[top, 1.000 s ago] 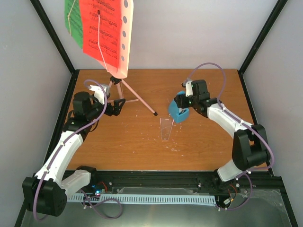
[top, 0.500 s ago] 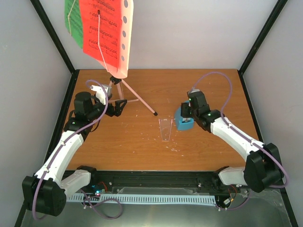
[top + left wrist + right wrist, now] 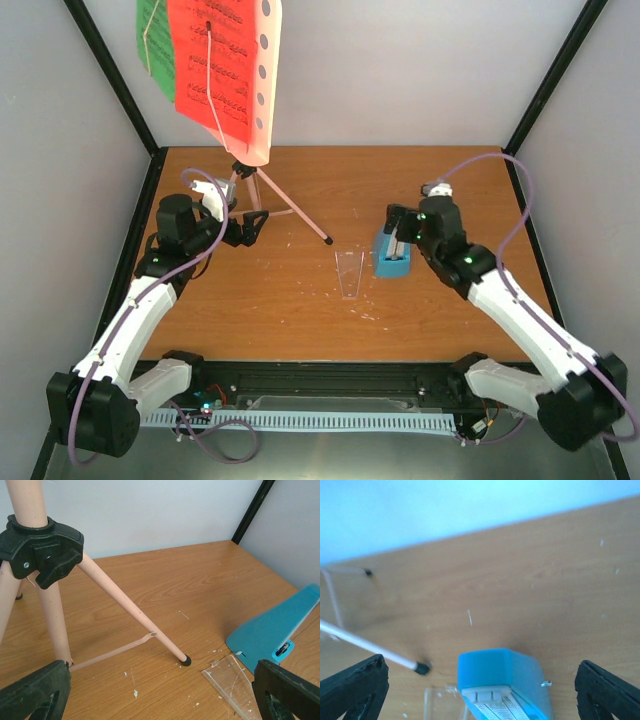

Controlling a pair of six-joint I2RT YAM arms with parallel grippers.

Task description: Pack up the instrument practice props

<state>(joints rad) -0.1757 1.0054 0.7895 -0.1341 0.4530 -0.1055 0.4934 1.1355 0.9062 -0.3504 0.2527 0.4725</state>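
Black fingers (image 3: 355, 685) of the right gripper (image 3: 398, 228) stand wide apart, released and grasping nothing. Directly below and between them the small blue metronome (image 3: 392, 257) rests on the wooden table (image 3: 300, 320). Neither finger touches it in the right wrist view. Just beyond the metronome, on the side away from this claw, its clear cover (image 3: 348, 272) lies flat on the wood, separate from the blue body. Farther out the same way, 1 pink leg of the music stand (image 3: 290, 212) ends in a black foot near the cover.

The left gripper (image 3: 250, 227) is likewise fully spread and empty. Its 2 fingers frame the lower corners of the left wrist view. The stand's tripod is right in front of it: 1 leg passes just beside the claw's left finger, and the black hub that joins the legs sits above it. I cannot tell whether that finger touches the leg. High above this claw the hole-punched desk carries a red page (image 3: 210, 60), with a green page (image 3: 152, 45) behind it. Metronome and cover lie well apart from the left claw, off to its right.
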